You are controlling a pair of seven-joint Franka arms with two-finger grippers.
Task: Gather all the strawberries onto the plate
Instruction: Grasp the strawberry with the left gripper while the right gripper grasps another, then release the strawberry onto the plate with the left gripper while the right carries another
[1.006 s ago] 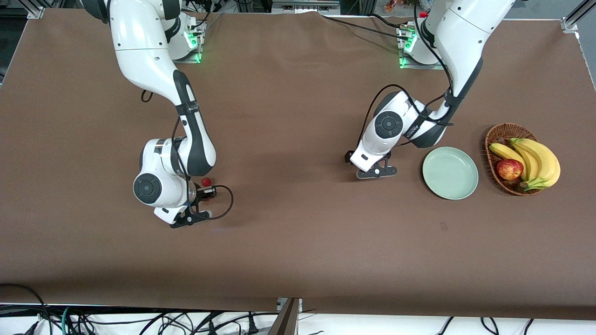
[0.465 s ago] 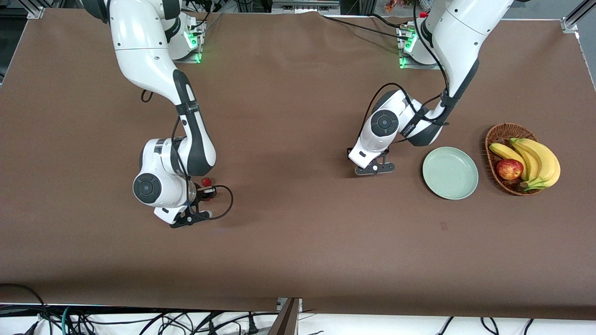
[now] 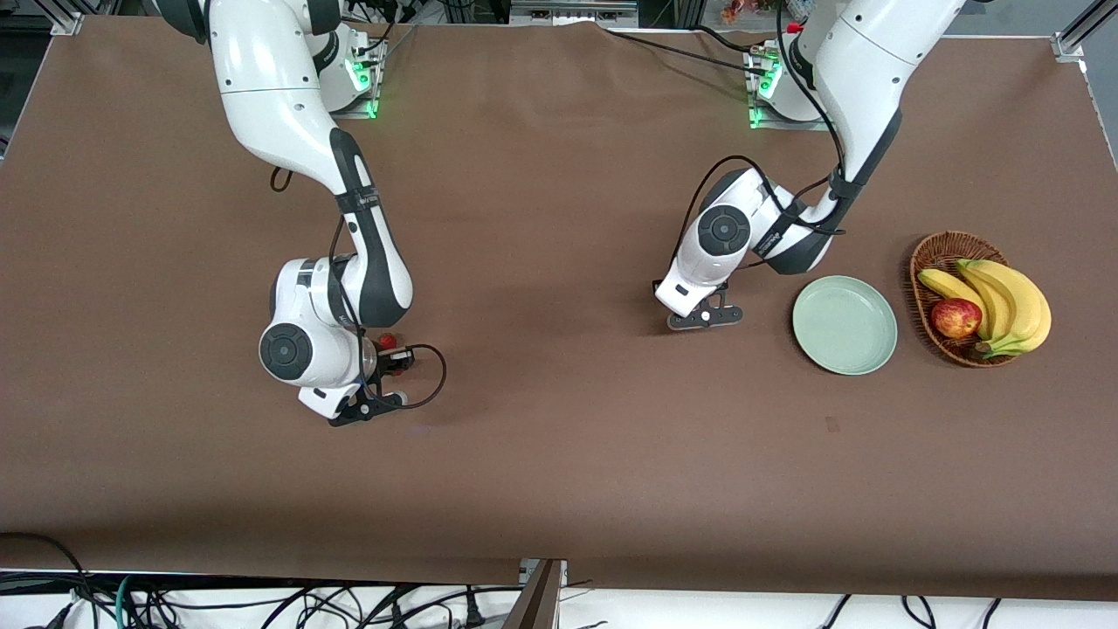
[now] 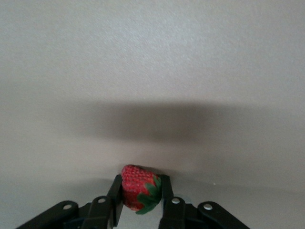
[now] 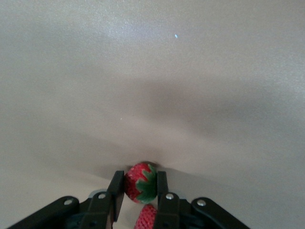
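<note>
Brown table (image 3: 559,454), no readable labels; strawberry-clamping grippers.

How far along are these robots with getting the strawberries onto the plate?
Nothing is delivered yet: the plate is bare. In hand: the left end effector grips one strawberry and the right end effector grips another strawberry. A third strawberry lies beneath it. All three still need carrying over.

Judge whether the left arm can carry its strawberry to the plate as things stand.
Probably yes: the left tool, shut on a strawberry, sits beside the plate with only bare table between.
</note>
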